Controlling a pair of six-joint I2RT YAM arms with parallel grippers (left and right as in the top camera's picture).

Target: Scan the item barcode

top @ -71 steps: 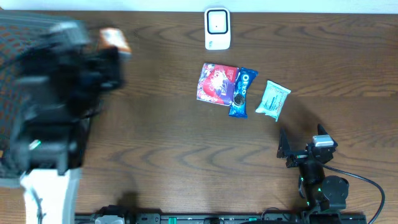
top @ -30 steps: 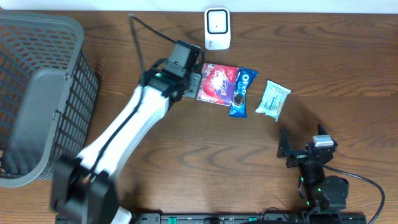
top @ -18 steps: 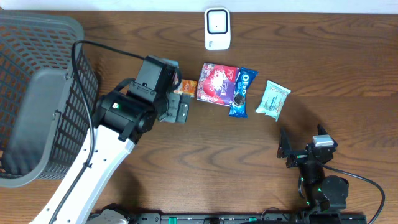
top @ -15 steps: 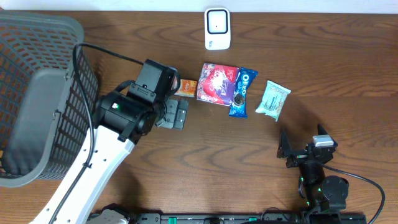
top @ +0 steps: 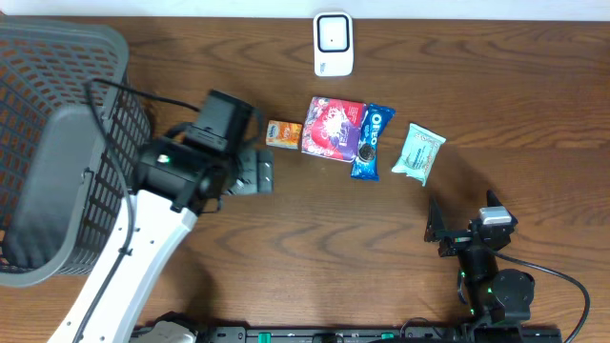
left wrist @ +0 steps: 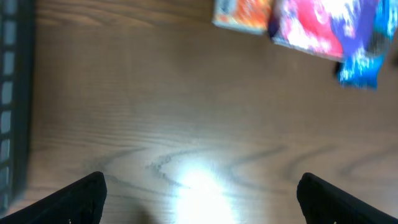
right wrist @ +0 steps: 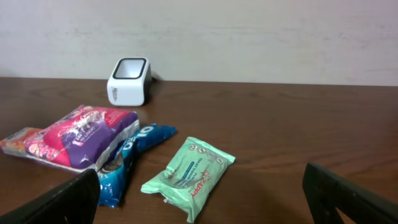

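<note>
Left gripper: jaws wide, nothing between them. A second ago they were narrower and at the orange packet; since then they have let go and backed off to centre-left. The packet lies flat at upper centre, hard against the left edge of the red pack. Right gripper, lower right: jaws wide, empty, unmoved. Scanner at top centre, nothing before it. Judgement: packet only laid down; scan still to do, needs a fresh pick.

The one name I can read is "OREO", in white letters along the blue cookie packet. Print on the pink-purple bag, green packet and small orange box is too small to read.
</note>
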